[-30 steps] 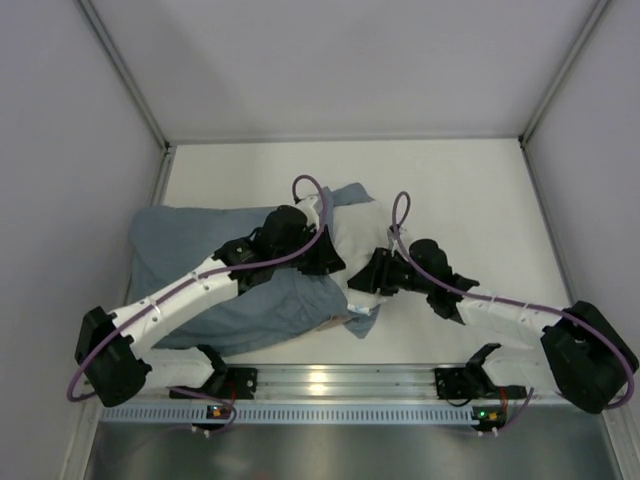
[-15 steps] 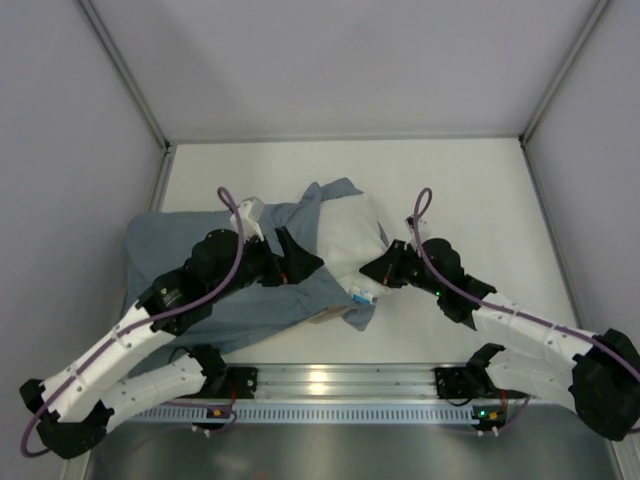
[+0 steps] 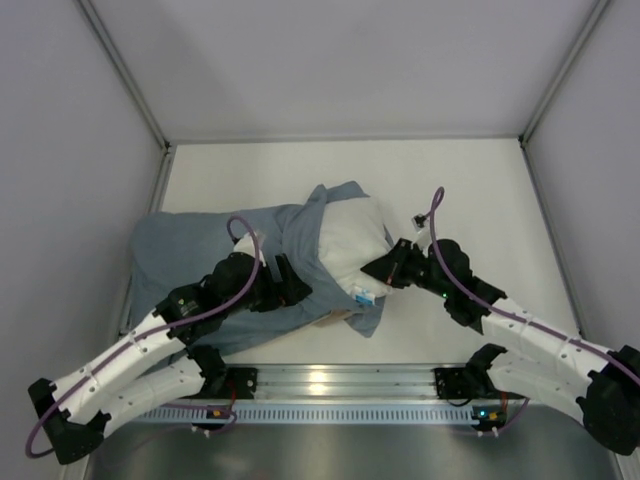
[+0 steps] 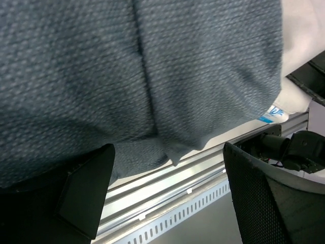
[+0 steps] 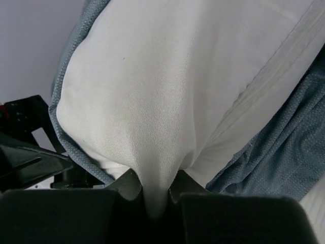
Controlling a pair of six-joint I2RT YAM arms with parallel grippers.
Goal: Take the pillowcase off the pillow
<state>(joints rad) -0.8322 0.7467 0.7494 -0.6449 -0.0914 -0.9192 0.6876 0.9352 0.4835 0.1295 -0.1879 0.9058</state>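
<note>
White table point(image 3: 470, 180), centre frame: right gripper point(image 5: 155, 179) pinched tight on pillow point(image 3: 350, 232) fabric; left gripper point(image 4: 169, 151) spread wide against blue-grey pillowcase point(image 3: 185, 250), gripping nothing

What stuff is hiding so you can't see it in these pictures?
Top view: most of the pillow is hidden inside the pillowcase.
Top view: the label print is too small to read.
Right wrist view: the right claw has its tips buried in pinched pillow fabric.
</note>
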